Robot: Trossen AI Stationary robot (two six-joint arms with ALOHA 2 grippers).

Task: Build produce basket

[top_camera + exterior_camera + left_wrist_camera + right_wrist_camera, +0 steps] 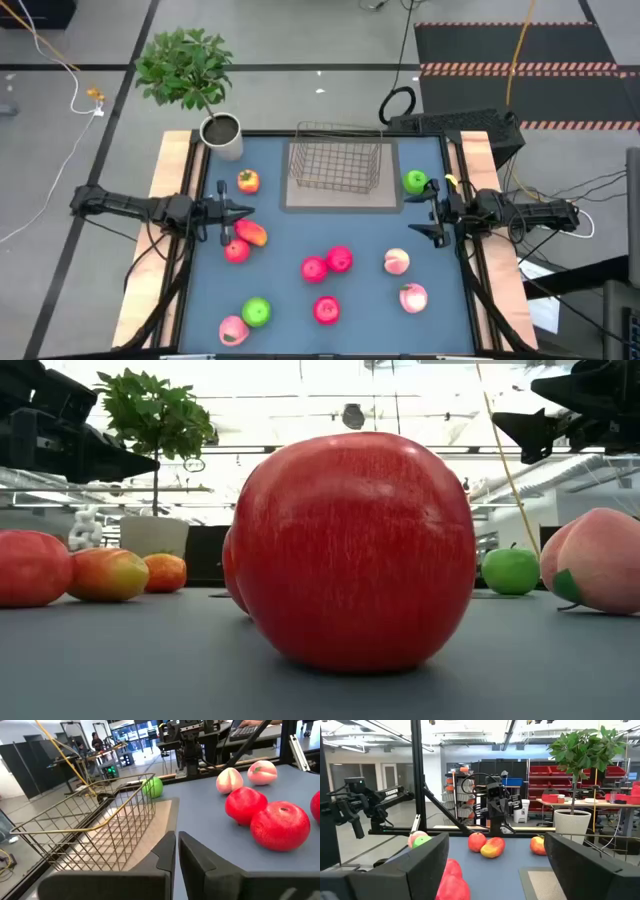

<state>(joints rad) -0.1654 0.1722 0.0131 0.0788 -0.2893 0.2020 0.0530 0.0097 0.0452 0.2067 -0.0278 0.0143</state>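
Note:
The wire basket (pixel 335 165) stands empty on a grey mat at the table's far middle; it also shows in the left wrist view (pixel 95 835). Fruits lie loose on the blue table: a green apple (pixel 415 181) right of the basket, an orange-yellow fruit (pixel 248 181) left of it, red apples (pixel 326 264) in the middle, peaches (pixel 405 280) to the right, and a green apple (pixel 256 312) near the front. My left gripper (pixel 240 212) is shut and empty at the left, above the table. My right gripper (pixel 432 212) is open and empty at the right.
A potted plant (pixel 222 132) stands at the far left corner. A large red apple (pixel 352 550) sits close to the low camera and hides the table's middle. Wooden rails (pixel 165 190) run along both sides. Bare table lies between the basket and the red apples.

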